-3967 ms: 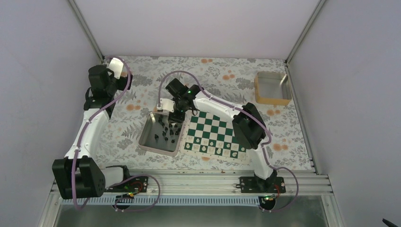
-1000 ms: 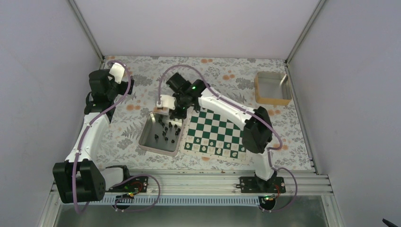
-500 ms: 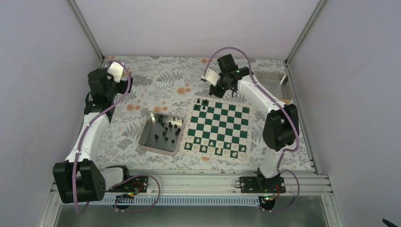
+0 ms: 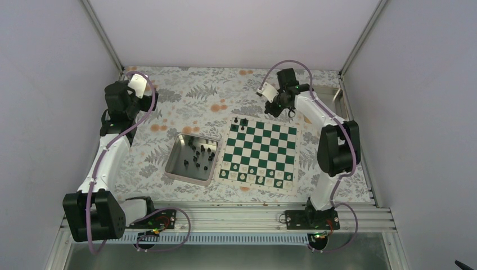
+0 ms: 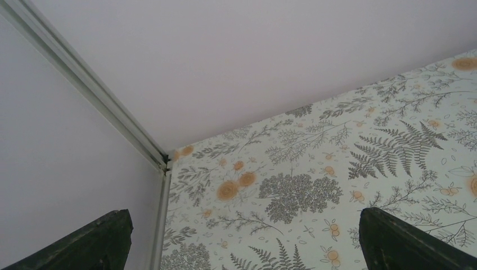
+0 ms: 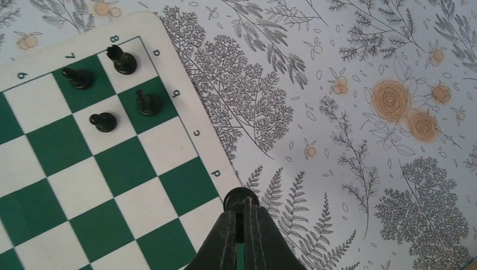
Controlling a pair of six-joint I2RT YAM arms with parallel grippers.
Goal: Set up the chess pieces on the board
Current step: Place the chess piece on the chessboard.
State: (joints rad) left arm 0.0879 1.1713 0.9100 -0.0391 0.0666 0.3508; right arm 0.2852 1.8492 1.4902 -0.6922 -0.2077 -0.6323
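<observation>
The green-and-white board (image 4: 264, 147) lies mid-table, and its far left corner (image 6: 84, 157) fills the right wrist view. Several black chess pieces (image 6: 148, 103) stand on that corner's squares (image 4: 243, 122). My right gripper (image 6: 243, 212) is shut on one black chess piece (image 6: 241, 199), held over the board's far border. From above, that gripper (image 4: 279, 107) hovers just beyond the board's far edge. More black pieces (image 4: 198, 154) lie in the metal tray (image 4: 171, 160). At the far left my left gripper (image 4: 135, 95) stands wide open with nothing between its fingers (image 5: 95, 242).
Pale pieces (image 4: 256, 178) line the board's near rows. A wooden-rimmed box (image 4: 324, 107) sits at the back right, partly behind the right arm. The enclosure's walls and corner post (image 5: 112, 107) stand close to the left gripper.
The right arm lifted from the tray with a black piece and swung right to the board's far edge. It drifted further right in the last half second. The left arm stayed put.
</observation>
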